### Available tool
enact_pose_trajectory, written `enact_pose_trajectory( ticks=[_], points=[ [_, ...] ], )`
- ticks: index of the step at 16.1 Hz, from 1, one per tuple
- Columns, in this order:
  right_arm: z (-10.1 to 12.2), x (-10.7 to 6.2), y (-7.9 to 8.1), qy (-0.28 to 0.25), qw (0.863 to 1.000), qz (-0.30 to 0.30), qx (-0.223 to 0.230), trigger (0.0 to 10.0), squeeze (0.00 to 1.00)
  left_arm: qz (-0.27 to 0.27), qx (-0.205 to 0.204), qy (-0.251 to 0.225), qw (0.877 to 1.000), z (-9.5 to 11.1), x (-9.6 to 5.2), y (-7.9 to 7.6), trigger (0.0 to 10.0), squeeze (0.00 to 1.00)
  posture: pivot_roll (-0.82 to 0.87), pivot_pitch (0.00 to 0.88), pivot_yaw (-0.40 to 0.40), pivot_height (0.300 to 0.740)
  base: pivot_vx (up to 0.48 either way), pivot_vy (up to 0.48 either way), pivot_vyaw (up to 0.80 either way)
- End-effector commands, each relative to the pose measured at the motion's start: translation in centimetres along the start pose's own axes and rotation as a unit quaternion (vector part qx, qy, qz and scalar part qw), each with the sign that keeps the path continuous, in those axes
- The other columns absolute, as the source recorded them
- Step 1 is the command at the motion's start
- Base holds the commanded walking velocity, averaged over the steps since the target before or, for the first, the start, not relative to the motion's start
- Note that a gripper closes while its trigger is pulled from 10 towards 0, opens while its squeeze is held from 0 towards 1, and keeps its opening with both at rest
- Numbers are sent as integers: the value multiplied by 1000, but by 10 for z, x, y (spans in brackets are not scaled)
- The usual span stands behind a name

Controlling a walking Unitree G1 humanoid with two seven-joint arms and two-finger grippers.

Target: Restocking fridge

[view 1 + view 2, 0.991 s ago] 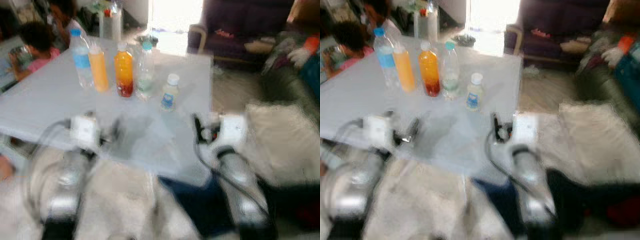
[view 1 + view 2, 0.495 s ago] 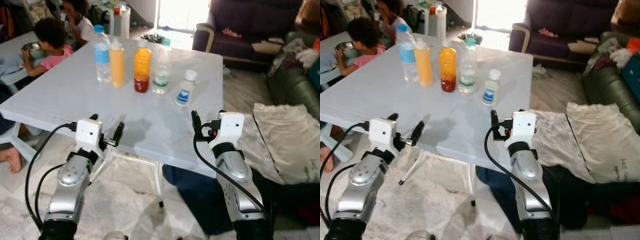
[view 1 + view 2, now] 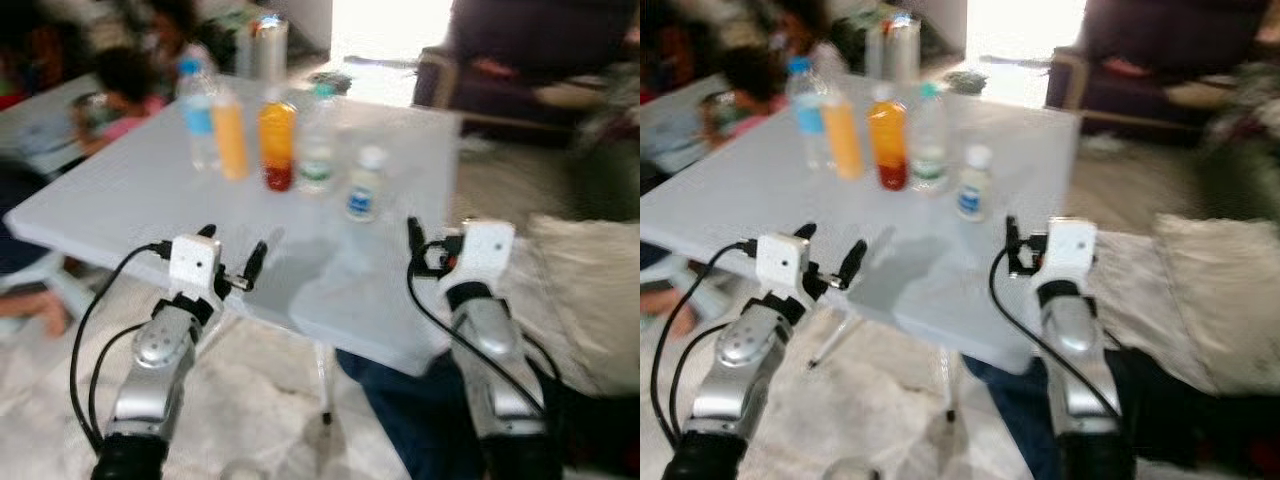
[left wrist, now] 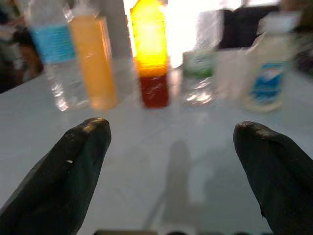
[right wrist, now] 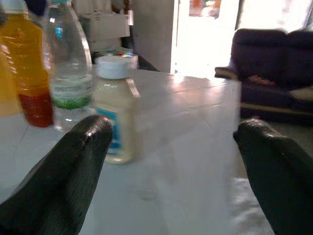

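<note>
Several bottles stand in a row on the white table (image 3: 110,190): a water bottle with a blue label (image 3: 196,112), a yellow-orange bottle (image 3: 231,138), an orange-and-red juice bottle (image 3: 277,148), a clear bottle with a green label (image 3: 317,152) and a small white bottle with a blue label (image 3: 365,186). My left gripper (image 3: 231,250) is open at the table's near edge, facing the yellow and juice bottles. My right gripper (image 5: 173,129) is open too, held at the near right edge. The small white bottle (image 5: 116,115) stands just ahead of its fingers. Neither holds anything.
People sit at the back left beside another table, one in a pink top (image 3: 128,92). A pale cabinet (image 3: 265,45) stands behind the bottles. A dark sofa (image 3: 540,50) is at the back right. Pale bedding (image 3: 590,290) and a dark blue cloth (image 3: 400,410) lie on the floor.
The whole picture has shifted slightly and blurred, so the camera is moving. Both arms keep the same raised pose with open fingers, and the bottles stand as before.
</note>
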State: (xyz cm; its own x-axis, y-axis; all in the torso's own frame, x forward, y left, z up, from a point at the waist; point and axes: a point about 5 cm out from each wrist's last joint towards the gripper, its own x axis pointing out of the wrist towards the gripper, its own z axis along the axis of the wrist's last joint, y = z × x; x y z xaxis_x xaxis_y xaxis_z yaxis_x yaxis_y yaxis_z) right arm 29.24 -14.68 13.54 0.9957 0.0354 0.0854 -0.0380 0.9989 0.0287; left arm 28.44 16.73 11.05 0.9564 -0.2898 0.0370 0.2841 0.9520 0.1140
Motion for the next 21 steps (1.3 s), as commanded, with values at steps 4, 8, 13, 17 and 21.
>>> enact_pose_trajectory(
  ticks=[4,8,13,17,21],
  points=[
    [-1,-5,2,1,1000,-3,-5,10000,0,-17,-5,-3,1000,0,3,-3,10000,0,44,32,-21,740,90,80,-133],
    [-2,-5,2,-2,1000,-7,-8,10000,0,-33,2,-6,999,1,6,-9,10000,0,43,25,-8,740,378,294,0],
    [-2,-3,2,-2,1000,-7,-7,10000,0,-43,-3,2,999,-5,-3,-16,10000,0,61,31,-14,740,464,0,0],
    [-3,0,7,-2,1000,3,-4,10000,0,-35,-11,0,999,-3,-5,-14,10000,0,75,34,-28,740,306,0,-505],
    [-4,1,11,0,1000,18,-6,10000,0,-19,-5,-2,1000,-2,-6,-7,10000,0,78,34,-31,740,0,0,0]
  ],
)
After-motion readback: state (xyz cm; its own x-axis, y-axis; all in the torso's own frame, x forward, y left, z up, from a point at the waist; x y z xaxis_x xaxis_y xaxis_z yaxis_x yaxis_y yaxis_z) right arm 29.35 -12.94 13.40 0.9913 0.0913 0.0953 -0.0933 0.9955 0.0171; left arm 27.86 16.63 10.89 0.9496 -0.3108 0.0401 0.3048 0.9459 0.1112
